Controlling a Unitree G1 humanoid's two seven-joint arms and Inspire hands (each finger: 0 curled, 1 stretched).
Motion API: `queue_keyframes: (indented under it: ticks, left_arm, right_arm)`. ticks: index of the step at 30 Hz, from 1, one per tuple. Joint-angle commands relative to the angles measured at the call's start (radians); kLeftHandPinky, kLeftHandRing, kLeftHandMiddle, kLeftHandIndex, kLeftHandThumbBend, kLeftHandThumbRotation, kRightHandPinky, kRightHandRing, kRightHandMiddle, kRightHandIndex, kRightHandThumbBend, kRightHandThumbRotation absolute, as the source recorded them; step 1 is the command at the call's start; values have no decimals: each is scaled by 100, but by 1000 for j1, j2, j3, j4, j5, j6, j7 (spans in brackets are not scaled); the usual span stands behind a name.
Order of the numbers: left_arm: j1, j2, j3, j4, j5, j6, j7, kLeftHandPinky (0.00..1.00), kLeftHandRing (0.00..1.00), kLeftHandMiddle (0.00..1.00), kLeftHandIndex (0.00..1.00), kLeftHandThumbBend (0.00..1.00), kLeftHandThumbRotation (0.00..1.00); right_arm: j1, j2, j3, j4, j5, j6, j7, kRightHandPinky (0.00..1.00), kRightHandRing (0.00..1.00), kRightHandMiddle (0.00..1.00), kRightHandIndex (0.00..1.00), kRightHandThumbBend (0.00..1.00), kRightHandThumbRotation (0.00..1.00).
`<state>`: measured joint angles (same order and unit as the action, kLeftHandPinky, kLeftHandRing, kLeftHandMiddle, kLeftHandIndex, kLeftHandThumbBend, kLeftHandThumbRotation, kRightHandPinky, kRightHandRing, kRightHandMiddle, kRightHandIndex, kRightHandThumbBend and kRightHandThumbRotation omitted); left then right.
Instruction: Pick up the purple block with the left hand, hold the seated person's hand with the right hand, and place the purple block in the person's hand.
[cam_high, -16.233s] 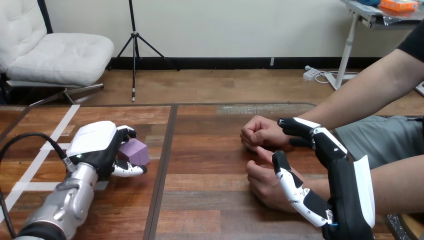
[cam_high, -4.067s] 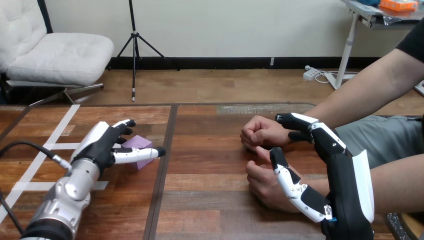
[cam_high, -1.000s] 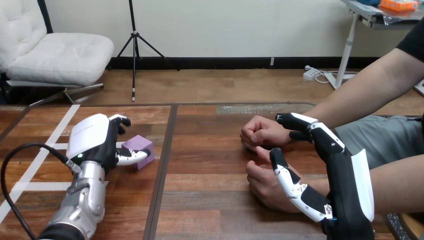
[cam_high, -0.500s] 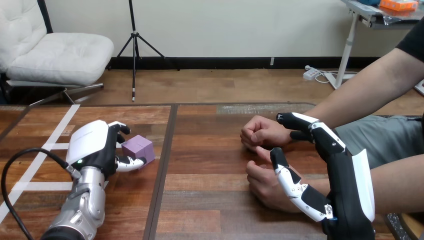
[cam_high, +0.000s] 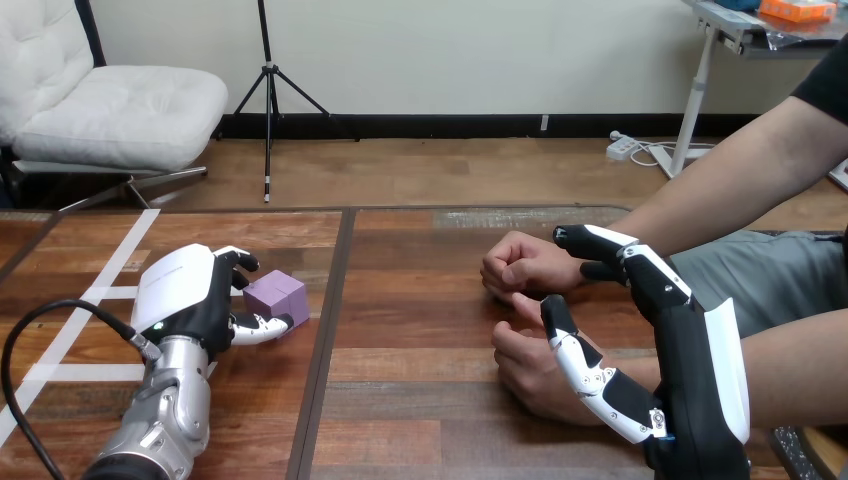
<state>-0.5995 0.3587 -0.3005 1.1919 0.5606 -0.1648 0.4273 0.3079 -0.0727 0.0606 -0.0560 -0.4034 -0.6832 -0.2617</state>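
The purple block (cam_high: 277, 293) lies on the wooden table (cam_high: 420, 300) at the left. My left hand (cam_high: 185, 295) is beside it, with its thumb curled along the block's near side and its fingers bent over the far side, but it is still partly open round the block. The person's two hands rest at the right: a fist (cam_high: 520, 265) farther off and a nearer hand (cam_high: 528, 365). My right hand (cam_high: 690, 350) stands on edge there and is open. Its straight thumb lies over the nearer hand and its fingers reach past the fist's wrist.
White tape lines (cam_high: 95, 295) cross the table's left part. A dark seam (cam_high: 330, 330) runs down the table between the block and the person's hands. The person's forearms (cam_high: 740, 190) come in from the right edge.
My left hand's thumb and fingers have hardly moved round the purple block, which has kept still. My right hand and the person's hands have kept still.
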Motion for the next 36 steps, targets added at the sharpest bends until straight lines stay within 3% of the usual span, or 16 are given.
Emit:
queue_keyframes:
  ticks: [1,17,36]
  left_arm:
    - [-69,5,-11,1,5,-9,-1,58,66,71,74,67,27]
    - [-76,6,-24,13,15,7,-33,61,69,73,77,73,35]
    - [-74,15,-51,19,27,-3,-19,65,71,75,78,77,40]
  right_arm:
    - [-44,2,-8,-32,6,-6,-3,71,75,74,71,37,21]
    - [-42,-7,-9,-28,3,-13,1,71,76,75,72,37,22]
    - [-39,-9,-10,-32,-1,-4,2,71,75,74,71,38,23]
